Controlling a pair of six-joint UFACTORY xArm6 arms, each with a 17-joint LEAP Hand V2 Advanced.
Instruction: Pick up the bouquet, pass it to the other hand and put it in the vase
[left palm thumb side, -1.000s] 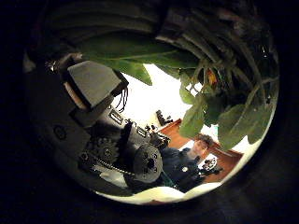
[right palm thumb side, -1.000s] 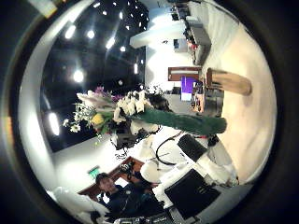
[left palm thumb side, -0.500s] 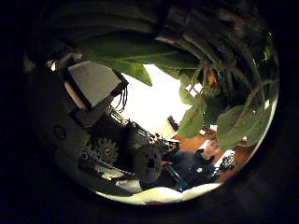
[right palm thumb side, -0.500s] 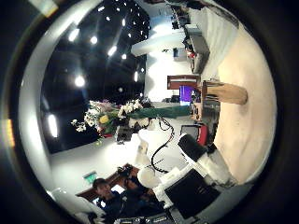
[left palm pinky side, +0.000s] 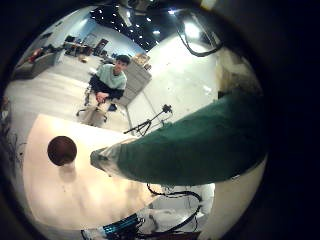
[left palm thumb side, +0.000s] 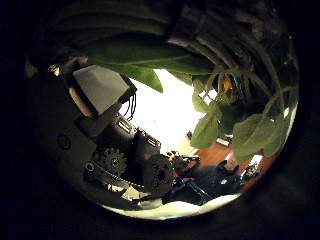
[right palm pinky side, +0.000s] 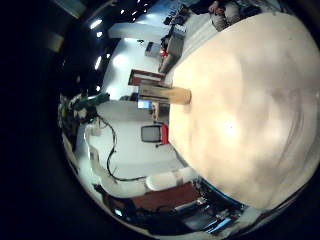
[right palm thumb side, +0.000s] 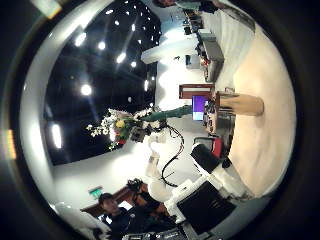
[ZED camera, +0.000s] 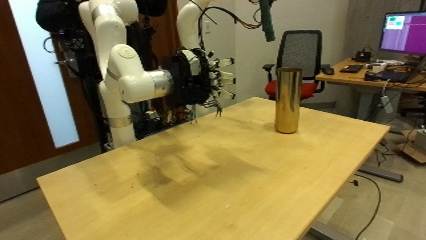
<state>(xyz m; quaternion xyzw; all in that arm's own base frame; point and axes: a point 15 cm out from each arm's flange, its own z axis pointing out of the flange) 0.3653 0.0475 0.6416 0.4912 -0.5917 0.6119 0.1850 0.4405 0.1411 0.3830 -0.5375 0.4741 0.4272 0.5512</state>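
Note:
My left hand (left palm thumb side: 110, 140) is shut on the bouquet: its stems and leaves (left palm thumb side: 220, 110) lie against the palm. The green wrap (left palm pinky side: 200, 140) fills the left little finger side palm view, with the vase's mouth (left palm pinky side: 62, 150) below on the table. My right hand (ZED camera: 203, 78) is open and holds nothing, above the table's near edge, away from the vase. The right thumb side palm view shows the bouquet (right palm thumb side: 125, 125) and vase (right palm thumb side: 245, 104).
The light wooden table (ZED camera: 200, 180) bears only the vase. An office chair (ZED camera: 304, 55) and a desk with a monitor (ZED camera: 400, 35) stand behind it. The vase also shows in the right little finger side palm view (right palm pinky side: 165, 94).
The bouquet has grown smaller in the right thumb side palm view, so it is farther from my right palm. My left hand still holds it.

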